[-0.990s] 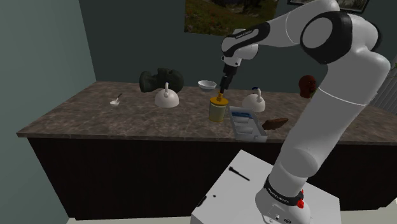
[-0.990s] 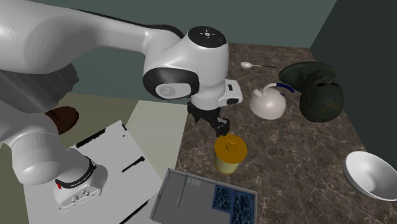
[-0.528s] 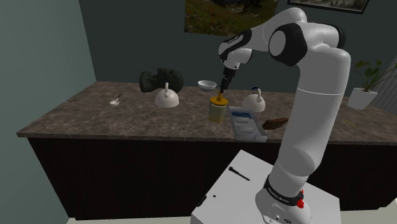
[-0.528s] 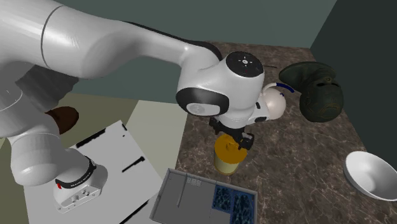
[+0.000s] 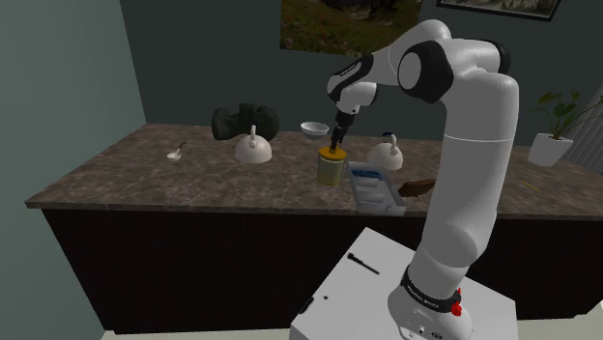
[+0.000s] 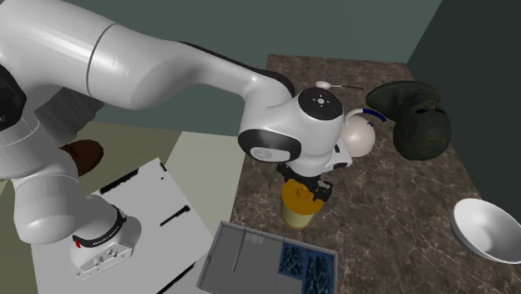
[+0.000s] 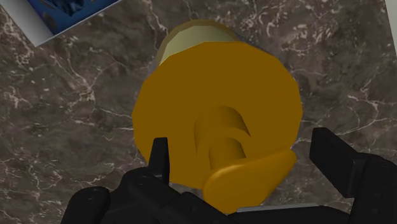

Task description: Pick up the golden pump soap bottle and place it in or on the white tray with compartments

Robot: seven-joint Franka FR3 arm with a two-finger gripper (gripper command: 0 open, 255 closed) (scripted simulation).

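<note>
The golden pump soap bottle (image 5: 330,167) stands upright on the dark marble counter, just beside the white tray with compartments (image 5: 375,187). My gripper (image 5: 336,143) hangs directly over the bottle, down at its pump. In the wrist view the golden cap (image 7: 216,108) and its pump nozzle lie between the fingers (image 7: 334,159), which stand apart on either side without clasping it. In the second exterior view the hand covers the top of the bottle (image 6: 298,213), and the tray (image 6: 250,255) lies close by it. A corner of the tray (image 7: 57,16) shows beyond the bottle.
On the counter stand a white kettle (image 5: 253,147), a second kettle (image 5: 387,153), a white bowl (image 5: 313,127), a dark green lumpy object (image 5: 244,120), a spoon (image 5: 177,151) and a brown object (image 5: 419,187). The counter's front edge runs just before the tray.
The arm's upper links have swung forward and slightly down. The hand has moved over the bottle and come down, so its fingers now flank the pump.
</note>
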